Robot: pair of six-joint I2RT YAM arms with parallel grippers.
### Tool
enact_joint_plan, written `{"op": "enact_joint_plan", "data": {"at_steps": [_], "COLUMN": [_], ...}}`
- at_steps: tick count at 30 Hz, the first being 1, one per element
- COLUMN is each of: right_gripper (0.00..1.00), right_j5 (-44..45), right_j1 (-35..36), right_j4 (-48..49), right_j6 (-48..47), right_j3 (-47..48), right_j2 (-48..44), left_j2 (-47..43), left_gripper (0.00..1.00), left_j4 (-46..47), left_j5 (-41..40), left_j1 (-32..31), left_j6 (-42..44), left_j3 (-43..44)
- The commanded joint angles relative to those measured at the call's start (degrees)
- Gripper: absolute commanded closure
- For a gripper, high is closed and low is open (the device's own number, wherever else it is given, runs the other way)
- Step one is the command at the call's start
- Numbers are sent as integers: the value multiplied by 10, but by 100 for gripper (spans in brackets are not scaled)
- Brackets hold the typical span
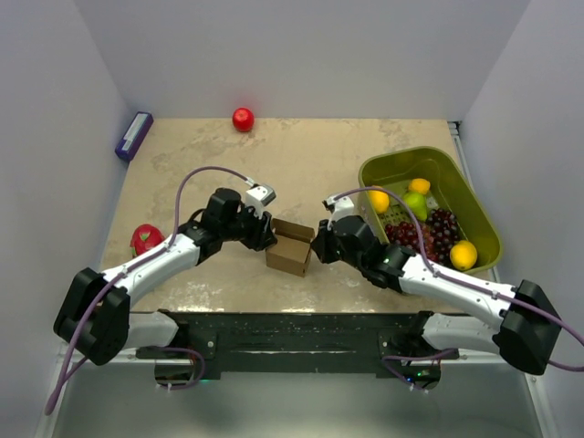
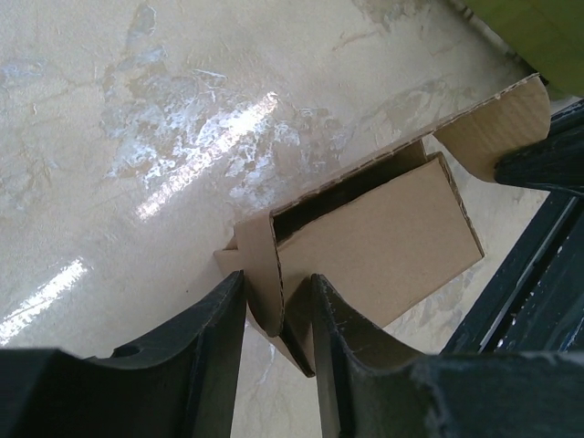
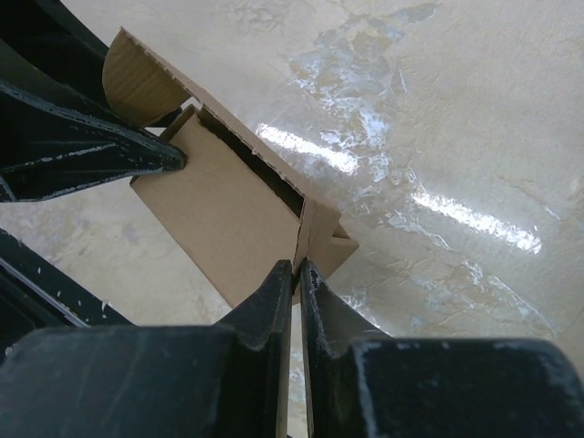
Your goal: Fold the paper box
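Observation:
The paper box [image 1: 290, 248] is small and made of plain brown cardboard. It stands half-formed near the table's front edge between both arms, with its top open. My left gripper [image 1: 265, 235] is at its left end. In the left wrist view the left gripper [image 2: 276, 279] straddles a rounded end flap of the box [image 2: 383, 237]; a gap shows beside the flap, so it is open. My right gripper [image 1: 319, 245] is at the right end. In the right wrist view the right gripper [image 3: 297, 266] is pinched on a thin upright edge of the box [image 3: 228, 210].
A green basket [image 1: 401, 161] with several fruits sits at the right. A red apple [image 1: 243, 119] lies at the back, a purple block [image 1: 133, 135] at the back left, and a red fruit [image 1: 146, 239] beside the left arm. The black front rail [image 1: 301, 328] runs just below the box.

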Motion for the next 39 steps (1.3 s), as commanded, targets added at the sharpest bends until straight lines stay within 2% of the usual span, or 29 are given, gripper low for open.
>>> {"op": "enact_joint_plan", "data": {"at_steps": [1,17,25,34,39], "right_gripper": [94,96,100,100,100], "right_j5": [-23,-22,0,13,40], "right_j1": [4,25,35,46,48], "right_j4": [20,29,5,-3,-18], "right_j6": [23,38,38,45,45], "right_j3": [25,29,21,4,10], "right_j2": [20,47,40,49,51], "left_j2": [4,4,4,-5,-22], "left_gripper": [63,67,67,67,54], "left_j4": [3,0,-3,-3,-9], "left_j5": [5,5,-2,-12,-30], "left_j1": [-12,-23,-23,-23,-23], "left_j6": [-5,-4,-4,-5,2], "left_j3": [14,15,16,17,20]}}
